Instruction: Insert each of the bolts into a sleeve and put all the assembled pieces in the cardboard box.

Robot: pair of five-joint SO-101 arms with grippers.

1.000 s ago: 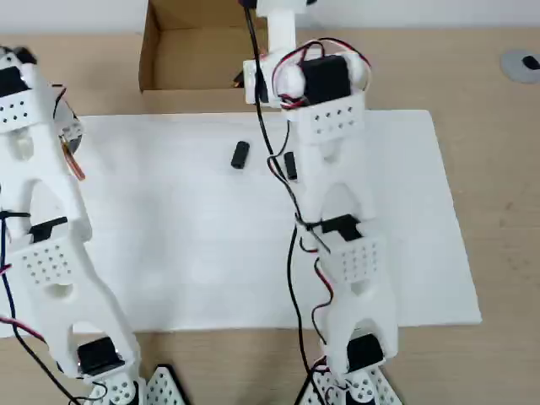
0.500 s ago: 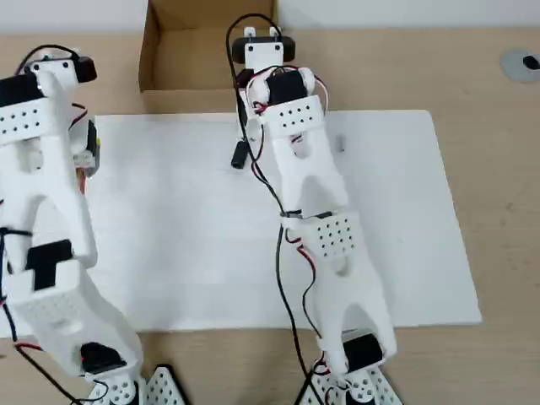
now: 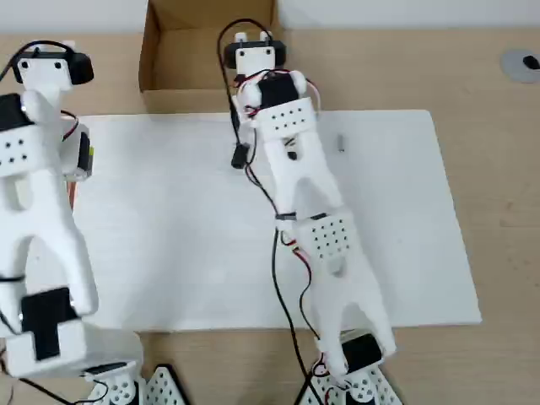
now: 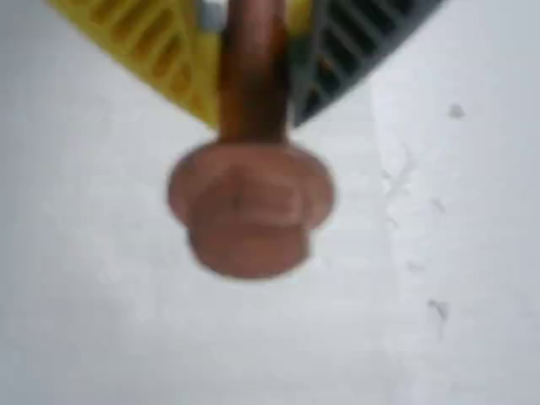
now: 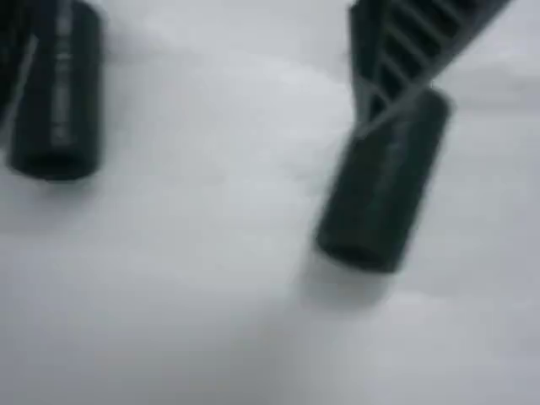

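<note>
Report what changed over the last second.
The right arm swung left and drew back from the box, ending over a sleeve and baring a small part on the mat. The left arm shifted, its wrist slightly right. Sleeve, box and mat stayed put.

The high view looks straight down over the bench point(image 3: 506, 169), cardboard box point(image 3: 150, 59) at upper left, while both wrist views face down, very close on the white mat point(image 3: 169, 236) it also shows.

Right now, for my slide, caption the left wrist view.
Left gripper clamps a copper bolt, head outward, over white mat.
</note>
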